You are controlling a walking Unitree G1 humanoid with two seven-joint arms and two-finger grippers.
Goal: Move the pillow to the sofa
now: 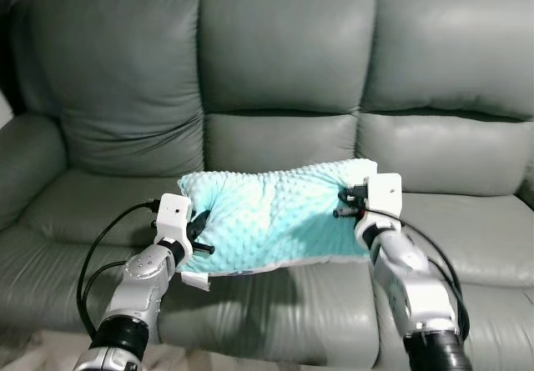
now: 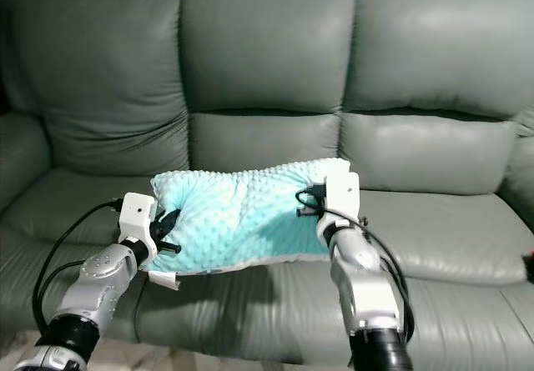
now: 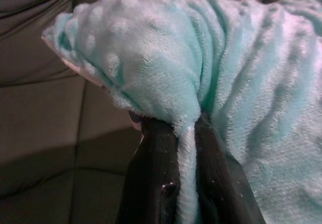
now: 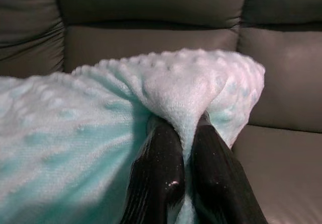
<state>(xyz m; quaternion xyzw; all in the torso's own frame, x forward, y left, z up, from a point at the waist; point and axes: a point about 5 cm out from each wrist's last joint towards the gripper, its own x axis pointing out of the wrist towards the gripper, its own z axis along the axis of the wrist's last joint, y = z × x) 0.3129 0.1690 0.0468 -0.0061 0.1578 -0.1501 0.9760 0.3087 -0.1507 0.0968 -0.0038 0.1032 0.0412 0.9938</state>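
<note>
A mint-green dotted plush pillow hangs in the air just above the middle seat of a grey-green leather sofa. My left gripper is shut on the pillow's left edge, and my right gripper is shut on its right edge. In the left wrist view both black fingers pinch a fold of the plush pillow. The right wrist view shows the same: two black fingers clamp a bunched corner of the pillow.
The sofa has three seat cushions and three back cushions; its left armrest bulges at the far left. The seat cushions on either side of the pillow are bare. A strip of pale floor shows at bottom left.
</note>
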